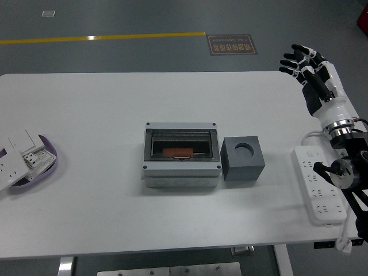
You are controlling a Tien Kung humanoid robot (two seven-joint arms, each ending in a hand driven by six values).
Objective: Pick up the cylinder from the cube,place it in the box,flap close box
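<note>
A dark grey cube point(242, 158) with a round empty hole on top stands at the table's middle right. To its left sits a grey box point(181, 155) with its clear lid shut. An orange cylinder point(178, 152) lies inside it, seen through the lid. My right hand point(303, 65) is held up over the table's far right corner, fingers spread, holding nothing, well apart from the cube. The left arm is out of view.
A white power strip point(319, 192) lies at the right edge under my right forearm. A purple dish point(35, 167) with white switch plates point(17, 154) sits at the left edge.
</note>
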